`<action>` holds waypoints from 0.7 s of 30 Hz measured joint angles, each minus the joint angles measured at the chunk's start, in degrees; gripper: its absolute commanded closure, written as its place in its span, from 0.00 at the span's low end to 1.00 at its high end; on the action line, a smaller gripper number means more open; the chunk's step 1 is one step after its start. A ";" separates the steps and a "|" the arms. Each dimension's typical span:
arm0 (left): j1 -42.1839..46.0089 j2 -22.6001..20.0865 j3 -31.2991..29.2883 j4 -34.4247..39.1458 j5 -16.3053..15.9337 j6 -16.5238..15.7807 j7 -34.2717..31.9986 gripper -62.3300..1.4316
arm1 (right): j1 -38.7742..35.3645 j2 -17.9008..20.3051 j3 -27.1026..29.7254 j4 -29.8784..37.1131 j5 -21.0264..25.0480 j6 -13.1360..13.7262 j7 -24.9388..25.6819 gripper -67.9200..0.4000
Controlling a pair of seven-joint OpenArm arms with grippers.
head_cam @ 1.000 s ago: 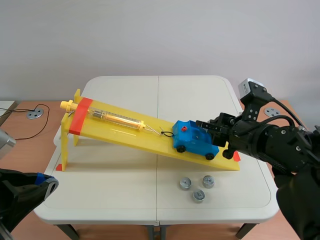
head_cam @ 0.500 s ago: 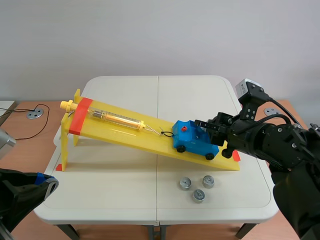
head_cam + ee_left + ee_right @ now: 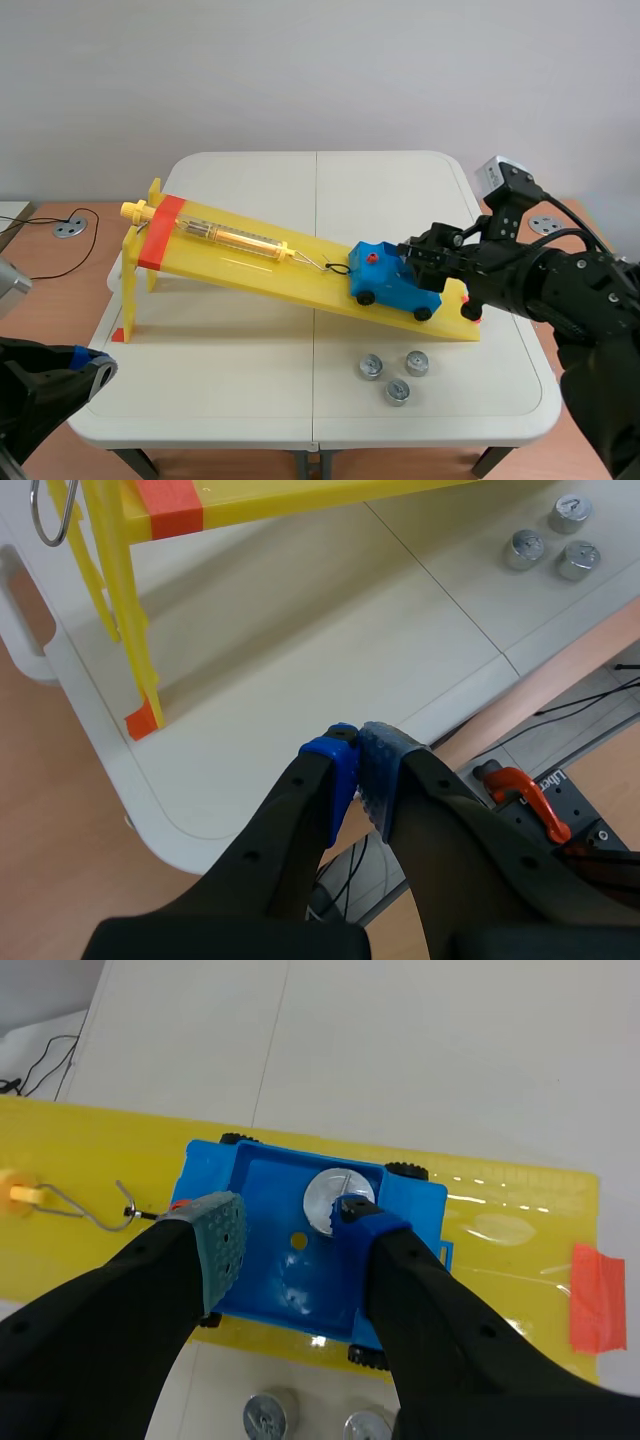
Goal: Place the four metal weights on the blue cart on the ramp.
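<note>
My right gripper (image 3: 292,1225) hangs over the blue cart (image 3: 262,1280), which sits low on the yellow ramp (image 3: 250,265), at the right side of the table (image 3: 250,390). My two fingers there are partly open and hold nothing. One shiny weight (image 3: 335,1200) lies inside the cart, just beside my blue pad. I think that one is done.

Three more weights wait on the table, near me and a bit right of the middle, in front of the ramp's low end: one on the left (image 3: 371,367), one on the right (image 3: 416,362), and one nearest to me (image 3: 398,391). They sit close together but do not touch.

My left gripper (image 3: 357,770) is low at the near left, past the table's edge. Its pads are pressed together with nothing between them.

The weights look like small round metal pucks. I think they are hard and heavy for how little they are. They look smooth, so they could slip. I would pinch one by its round sides, one pad on each side, right across the middle, and squeeze it well.

The cart has wheels and hangs on a thin wire hook, so I think it could roll or wobble. I should set each weight down softly, not drop it.
</note>
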 measured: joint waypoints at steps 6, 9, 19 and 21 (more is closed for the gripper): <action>0.00 0.00 0.00 0.00 0.00 0.00 0.00 0.91 | -6.12 4.33 1.53 9.46 0.39 3.72 0.00 0.67; 0.00 0.00 0.00 0.00 0.00 0.00 0.00 0.91 | -10.10 7.52 2.23 14.73 0.42 4.26 0.04 0.64; 0.00 0.00 0.00 0.00 0.00 0.00 0.00 0.91 | -21.62 17.73 2.95 26.95 0.39 4.81 -0.20 0.60; 0.00 0.00 0.00 0.00 0.00 0.00 0.00 0.91 | -23.39 18.95 2.95 28.11 0.39 5.03 -0.20 0.60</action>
